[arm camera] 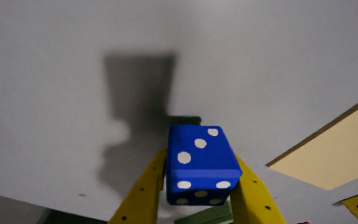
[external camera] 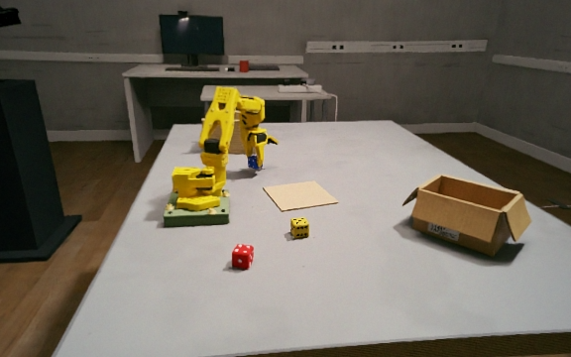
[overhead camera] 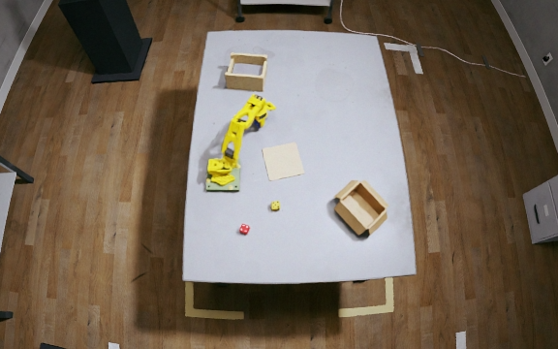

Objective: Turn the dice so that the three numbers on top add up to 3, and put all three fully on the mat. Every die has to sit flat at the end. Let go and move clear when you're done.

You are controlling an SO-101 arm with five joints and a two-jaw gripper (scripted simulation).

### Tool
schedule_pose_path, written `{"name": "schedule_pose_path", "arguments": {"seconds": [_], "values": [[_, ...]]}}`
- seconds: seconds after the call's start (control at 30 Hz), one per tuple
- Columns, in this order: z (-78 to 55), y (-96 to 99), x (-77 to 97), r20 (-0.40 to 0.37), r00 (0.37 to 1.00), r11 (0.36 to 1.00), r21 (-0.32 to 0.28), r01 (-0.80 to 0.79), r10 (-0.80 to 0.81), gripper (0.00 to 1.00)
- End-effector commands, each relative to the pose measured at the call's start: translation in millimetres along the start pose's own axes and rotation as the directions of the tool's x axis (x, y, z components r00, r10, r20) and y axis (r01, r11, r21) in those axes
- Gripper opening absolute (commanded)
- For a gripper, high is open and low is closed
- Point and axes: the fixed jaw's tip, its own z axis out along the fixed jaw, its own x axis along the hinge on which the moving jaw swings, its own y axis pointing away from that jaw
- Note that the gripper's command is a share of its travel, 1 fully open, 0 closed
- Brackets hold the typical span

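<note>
My gripper (external camera: 256, 165) (arm camera: 200, 172) is shut on the blue die (overhead camera: 257, 125) (external camera: 253, 162) (arm camera: 202, 147) and holds it a little above the table, beyond the mat from the dice. In the wrist view one blue face shows three pips in a diagonal, and the face below it shows several. The blue die's top is hard to tell. The beige mat (overhead camera: 283, 161) (external camera: 300, 195) (arm camera: 335, 150) is bare. A yellow die (overhead camera: 275, 206) (external camera: 299, 227) sits flat off the mat, with several pips on top. A red die (overhead camera: 244, 229) (external camera: 242, 257) sits flat off the mat, several pips on top and one on a side.
An open wooden frame box (overhead camera: 245, 82) stands beyond the arm, partly hidden behind it in the exterior view. An open cardboard box (overhead camera: 361, 208) (external camera: 464, 218) stands right of the yellow die. The arm's green base (overhead camera: 222, 187) (external camera: 196, 218) is at the left table edge.
</note>
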Motion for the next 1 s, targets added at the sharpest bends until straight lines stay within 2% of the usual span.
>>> {"name": "schedule_pose_path", "arguments": {"seconds": [0.0,0.27,0.97], "values": [[-17.8,1.9,-2.4,0.025,1.000,1.000,-0.012,0.002,-0.002,0.00],[-30.6,2.0,-0.5,0.025,1.000,1.000,-0.012,0.002,-0.002,0.00],[-31.0,2.0,-0.4,0.025,1.000,1.000,-0.012,0.002,-0.002,0.00]]}}
